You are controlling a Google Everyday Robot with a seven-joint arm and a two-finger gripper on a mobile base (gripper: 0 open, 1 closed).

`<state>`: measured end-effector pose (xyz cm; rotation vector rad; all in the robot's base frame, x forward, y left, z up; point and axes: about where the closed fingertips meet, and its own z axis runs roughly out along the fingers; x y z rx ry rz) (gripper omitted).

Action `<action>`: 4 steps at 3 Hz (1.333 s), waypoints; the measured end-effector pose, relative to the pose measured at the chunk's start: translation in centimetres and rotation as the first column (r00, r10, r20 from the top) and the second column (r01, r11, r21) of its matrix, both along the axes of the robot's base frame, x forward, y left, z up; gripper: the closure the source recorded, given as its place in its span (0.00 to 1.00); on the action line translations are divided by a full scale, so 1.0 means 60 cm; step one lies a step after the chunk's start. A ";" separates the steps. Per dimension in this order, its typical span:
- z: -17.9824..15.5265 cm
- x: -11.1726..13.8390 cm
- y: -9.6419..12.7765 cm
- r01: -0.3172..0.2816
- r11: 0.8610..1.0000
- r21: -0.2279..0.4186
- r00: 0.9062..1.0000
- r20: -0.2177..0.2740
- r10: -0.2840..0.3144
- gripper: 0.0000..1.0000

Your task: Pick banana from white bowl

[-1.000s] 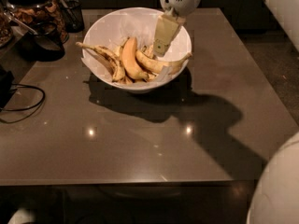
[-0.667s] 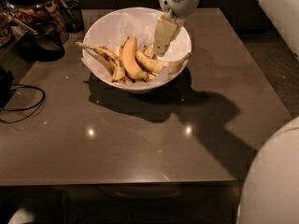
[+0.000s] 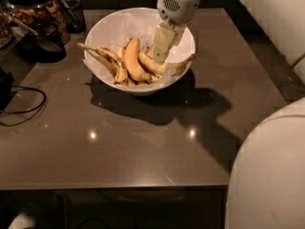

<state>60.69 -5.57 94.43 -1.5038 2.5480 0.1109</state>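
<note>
The white bowl [image 3: 104, 28] stands at the back middle of the dark table. Several bananas lie in it. The pale dull-yellow banana [image 3: 172, 66] lies on the right side, with its brownish stem end resting on the right rim. A plumper orange-yellow banana [image 3: 133, 61] lies in the middle. A thin black-blotched banana [image 3: 103, 54] lies on the left. My gripper [image 3: 159, 55] reaches down into the bowl from the back right, and its tip is at the left part of the pale banana.
A jar of snacks [image 3: 37, 9] and a dark cup [image 3: 46, 43] stand at the back left. A black cable [image 3: 25, 109] lies at the left edge. My white body [image 3: 271, 175] fills the lower right corner.
The gripper stays in the bowl over the pale banana and has come down a little. My white body at the lower right has grown in view. The bananas have not moved.
</note>
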 end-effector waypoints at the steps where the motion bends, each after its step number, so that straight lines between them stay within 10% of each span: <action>1: -0.014 0.004 0.005 0.003 1.000 -0.017 1.000 -0.014 -0.003 0.35; 4: -0.049 0.020 0.006 0.018 0.999 -0.044 0.998 -0.052 -0.021 0.40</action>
